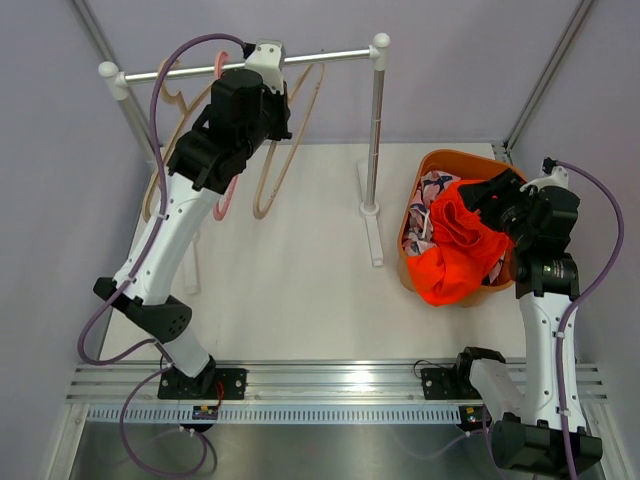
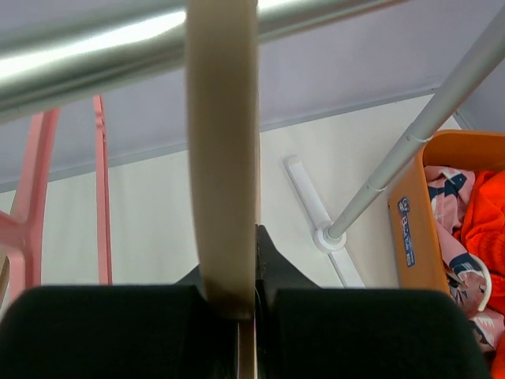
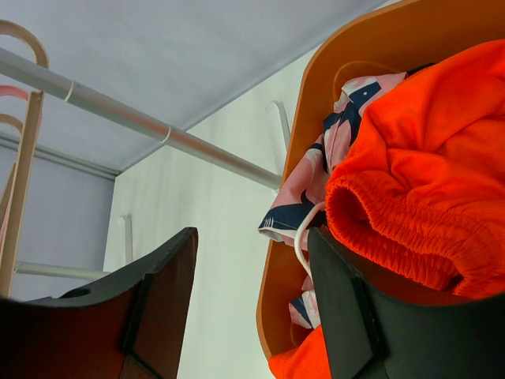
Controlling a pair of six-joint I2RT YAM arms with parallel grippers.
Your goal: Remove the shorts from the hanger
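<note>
1. Gripping a cream hanger (image 2: 223,158), the left gripper (image 2: 246,309) is pinched narrow around its band just under the rail (image 1: 330,54). From above, the arm's own wrist hides the fingertips.
2. The pink hanger (image 2: 101,189) beside it is cut off by the wrist view's left edge.
3. The rack stands close against the left wall (image 1: 60,200). The white table (image 1: 300,300) lies open between the rack post (image 1: 376,130) and the arm bases.
4. At the right, an orange basket (image 1: 440,160) sits just beside the post's foot.
5. The orange shorts (image 1: 460,250) are heaped in the basket and spill over its near rim. They bury most of the patterned shorts (image 1: 430,195), whose pink and navy shows mostly at the basket's left side.
6. The right gripper (image 3: 251,237) hangs over the basket's far right side, fingers spread wide and holding nothing. One finger (image 3: 347,316) blocks part of the orange fabric.
</note>
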